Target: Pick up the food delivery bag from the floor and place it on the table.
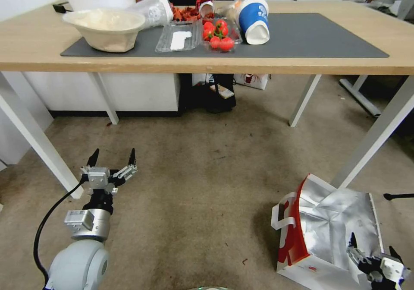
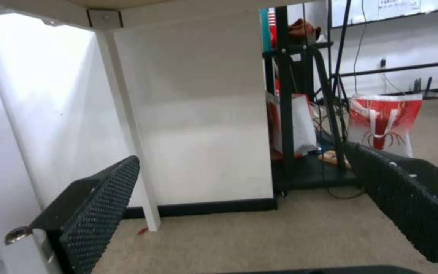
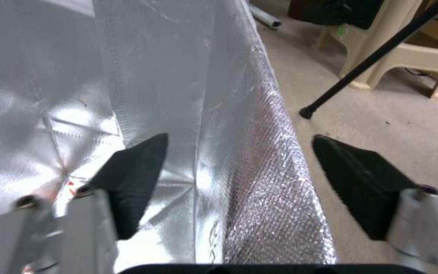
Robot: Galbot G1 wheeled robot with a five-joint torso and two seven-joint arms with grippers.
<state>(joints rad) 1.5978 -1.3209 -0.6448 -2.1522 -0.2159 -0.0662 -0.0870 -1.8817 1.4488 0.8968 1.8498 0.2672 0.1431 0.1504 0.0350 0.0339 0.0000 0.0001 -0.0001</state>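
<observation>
My right gripper [image 1: 373, 250], fingers spread wide, straddles the foil-lined wall of the food delivery bag [image 1: 327, 234] on the floor [image 1: 207, 173] at lower right; I judge the thin wall could crumple or slip free

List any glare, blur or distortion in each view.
Head view: wide-angle bend in the table edge and legs; sheen on the food delivery bag foil. Left wrist view: soft focus, and a bright washed-out white panel behind the open left tool. Right wrist view: strong glare on the foil; the open right tool straddles the bag's wall.
</observation>
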